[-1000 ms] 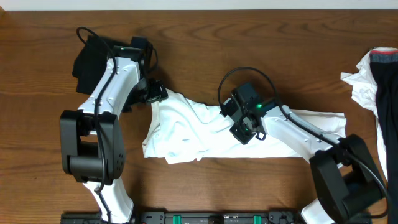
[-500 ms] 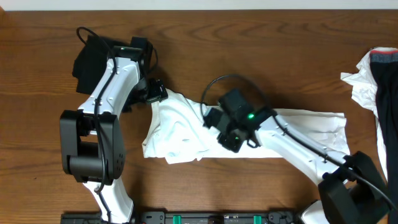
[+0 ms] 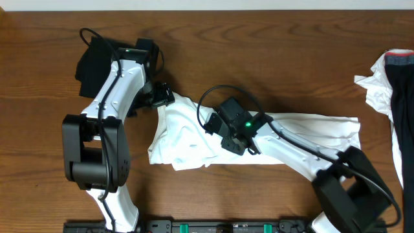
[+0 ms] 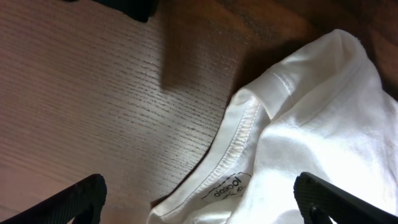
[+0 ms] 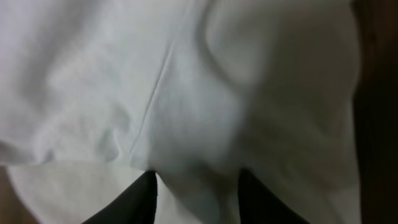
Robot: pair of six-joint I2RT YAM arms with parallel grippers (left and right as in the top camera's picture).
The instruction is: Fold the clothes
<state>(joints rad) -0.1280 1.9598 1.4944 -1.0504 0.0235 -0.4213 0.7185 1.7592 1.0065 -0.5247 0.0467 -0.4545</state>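
Right hand (image 5: 196,193) is down on the middle of the white T-shirt (image 3: 187,139), fingers (image 5: 130,202) partway apart, cloth bulging in the gap, no clamp that I can see; left hand (image 4: 202,196) hovers spread wide over the shirt's collar (image 4: 239,140), gripping nothing. The shirt lies crumpled across the desk (image 3: 259,52), so I'd call this the flattening step: next, each hand needs a firm pinch on an edge to draw it smooth. Beyond the collar end sits a black garment (image 3: 87,61), well off the opposite end a white-and-dark heap (image 3: 388,84).

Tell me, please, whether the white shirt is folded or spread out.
Loosely folded: the shirt lies as a long band, rumpled at its left end, not spread.
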